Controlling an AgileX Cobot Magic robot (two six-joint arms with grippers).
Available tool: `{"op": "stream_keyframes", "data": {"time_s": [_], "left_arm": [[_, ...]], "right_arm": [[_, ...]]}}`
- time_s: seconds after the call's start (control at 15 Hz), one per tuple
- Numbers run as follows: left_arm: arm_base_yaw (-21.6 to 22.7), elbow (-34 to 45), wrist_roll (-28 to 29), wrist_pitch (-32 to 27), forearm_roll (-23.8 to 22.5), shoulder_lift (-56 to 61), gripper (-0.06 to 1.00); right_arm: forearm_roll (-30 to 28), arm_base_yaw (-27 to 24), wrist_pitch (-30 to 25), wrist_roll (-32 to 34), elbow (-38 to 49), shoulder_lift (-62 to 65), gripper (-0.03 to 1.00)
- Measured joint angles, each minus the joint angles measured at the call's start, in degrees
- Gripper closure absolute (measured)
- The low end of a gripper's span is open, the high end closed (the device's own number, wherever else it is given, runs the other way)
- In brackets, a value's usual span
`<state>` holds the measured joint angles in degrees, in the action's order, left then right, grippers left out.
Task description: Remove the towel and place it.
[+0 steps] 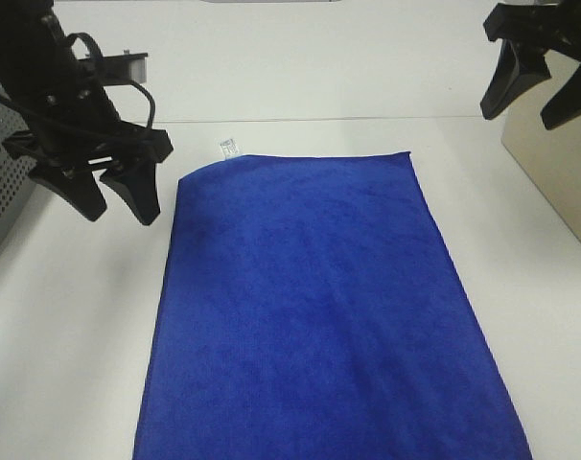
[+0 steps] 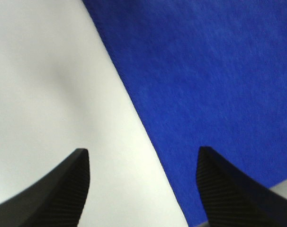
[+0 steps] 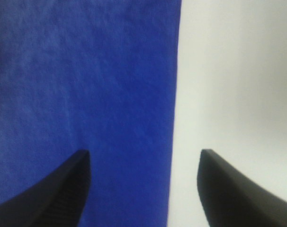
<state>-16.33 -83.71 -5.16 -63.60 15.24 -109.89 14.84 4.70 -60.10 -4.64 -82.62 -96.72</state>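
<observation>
Since the large, rectangular, deep-blue microfibre towel (image 1: 319, 316) lay flat on the white tabletop (image 1: 70, 335), with its near end running out of the high view and its one small white tag (image 1: 227, 147) at the far-left corner, the step in hand looked like the approach to a grasp. The black left hand (image 1: 121, 217) hovered just beside the far part of the left hem, and the black right hand (image 1: 519, 119) hovered out past the far-right corner; both were well open and held nothing. In each wrist view the fingers straddled a long edge of the towel, one over cloth and one over bare tabletop. To do it well, I judged, each hand should come straight down near its corner, pinch the hem with enough cloth behind it, and lift level with the other so nothing dragged or slipped. Counted: one towel, one tag, two hands, one grey perforated metal box (image 1: 3, 182) far left, and one pale beige panel (image 1: 559, 192) far right.
</observation>
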Motion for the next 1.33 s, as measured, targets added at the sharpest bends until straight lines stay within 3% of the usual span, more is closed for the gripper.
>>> {"op": "stream_keyframes", "data": {"time_s": [0.13, 0.33, 0.73, 1.07, 1.33], "left_arm": [[2.92, -0.46, 0.00, 4.70, 0.06, 0.00, 0.33], [7.39, -1.20, -0.11, 14.95, 2.75, -1.60, 0.33], [9.68, -12.78, -2.18, 16.90, 4.30, -14.27, 0.33], [9.68, -22.23, -3.04, 16.90, 8.48, -22.98, 0.33], [9.68, -24.06, -5.10, 17.36, 12.15, -26.01, 0.33]], "right_arm": [[3.38, -0.97, -2.58, -5.33, -8.59, -8.71, 0.32], [4.98, -0.97, -6.13, -8.31, -24.06, -23.89, 0.32], [5.27, -0.97, -9.22, -8.82, -45.61, -42.86, 0.32], [5.39, -0.97, -9.45, -8.82, -49.45, -49.62, 0.32], [5.39, -0.97, -9.17, -9.00, -49.56, -52.08, 0.32]]}}
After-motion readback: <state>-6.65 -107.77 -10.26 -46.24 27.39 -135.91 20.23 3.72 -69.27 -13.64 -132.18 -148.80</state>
